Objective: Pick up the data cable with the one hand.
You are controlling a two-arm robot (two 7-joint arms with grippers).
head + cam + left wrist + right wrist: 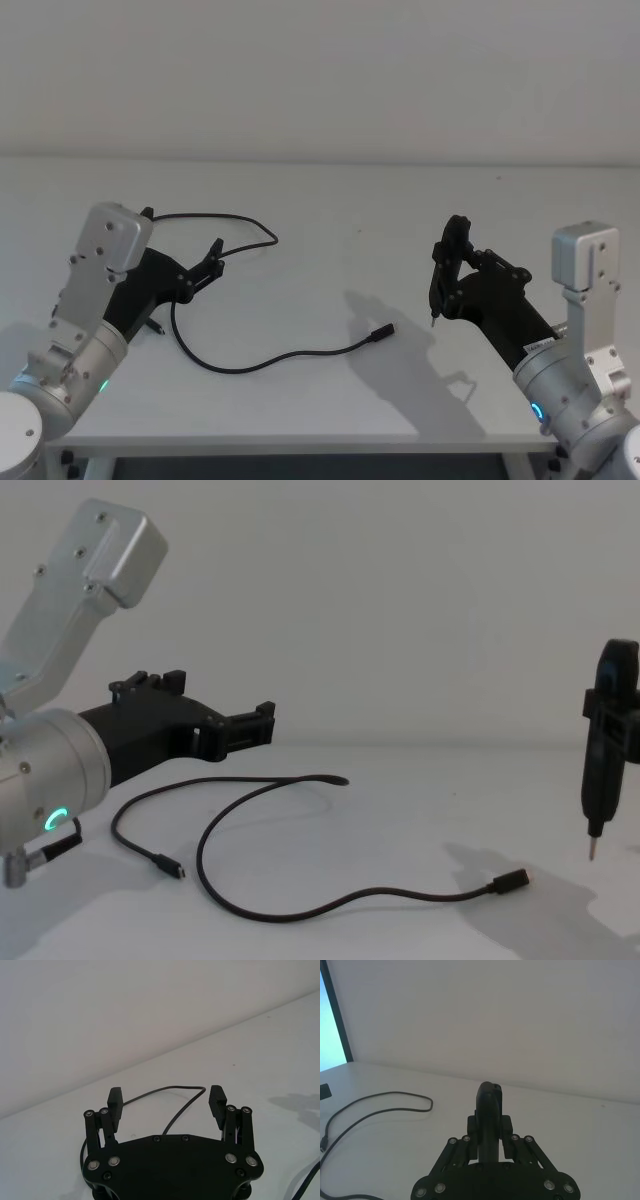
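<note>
Black cable [300, 352] lay ungrasped; left gripper [216, 256] hovered near it, spread wide; right gripper [460, 265] clamped tool [596, 790], parked.

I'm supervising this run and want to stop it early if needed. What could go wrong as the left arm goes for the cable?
1. The data cable is thin and lies flat on the table; the open left gripper may close above it or scrape the surface.
2. It lies in loose loops, so lifting one strand could drag the rest, and the free plug may swing toward the tool clamped in the right gripper.
</note>
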